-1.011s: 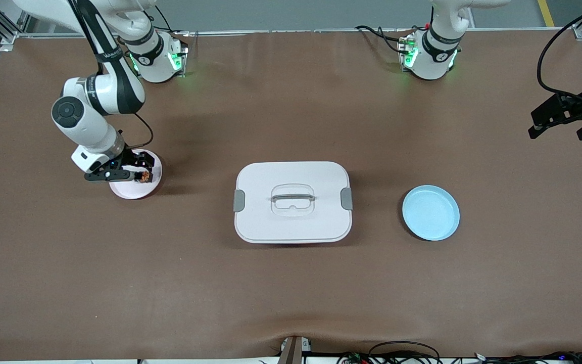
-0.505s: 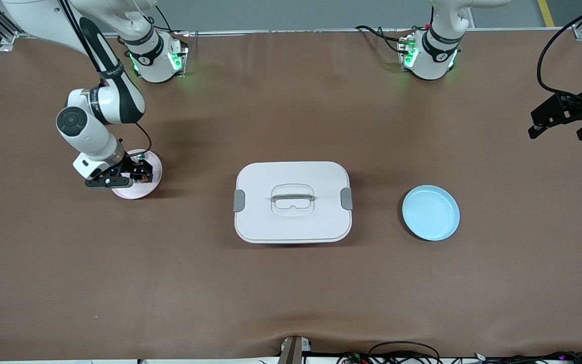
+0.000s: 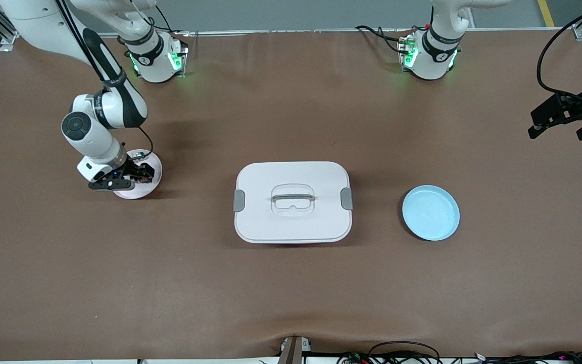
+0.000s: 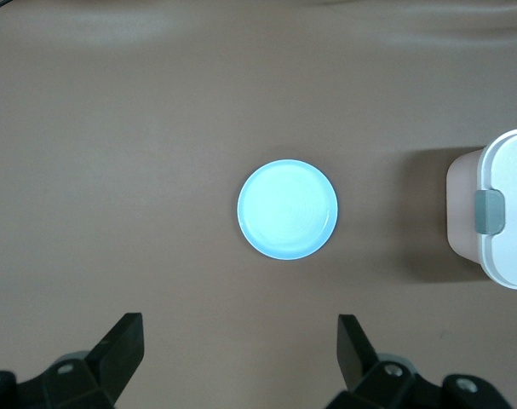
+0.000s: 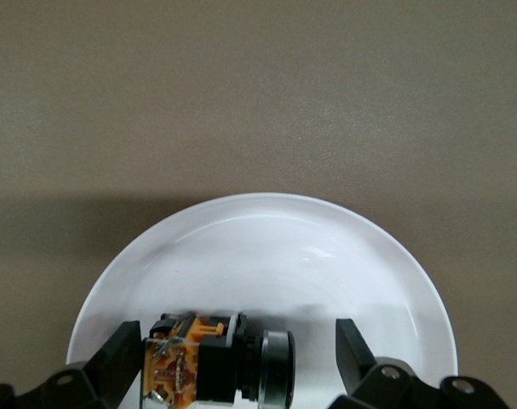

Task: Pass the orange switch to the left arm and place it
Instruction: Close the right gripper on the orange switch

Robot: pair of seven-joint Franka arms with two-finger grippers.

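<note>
Right gripper (image 3: 137,177) has sunk lower onto the pink plate (image 3: 150,163) — jaws spread wide, straddling the orange switch (image 5: 209,368) that lies there, not yet gripped. Left gripper (image 3: 564,121) waits open, high over the table's end; pickup looks imminent.

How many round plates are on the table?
2. A pink plate lies toward the right arm's end, under the right pincer, holding the orange switch. A blue plate lies beside the box, toward the left arm's end.
</note>
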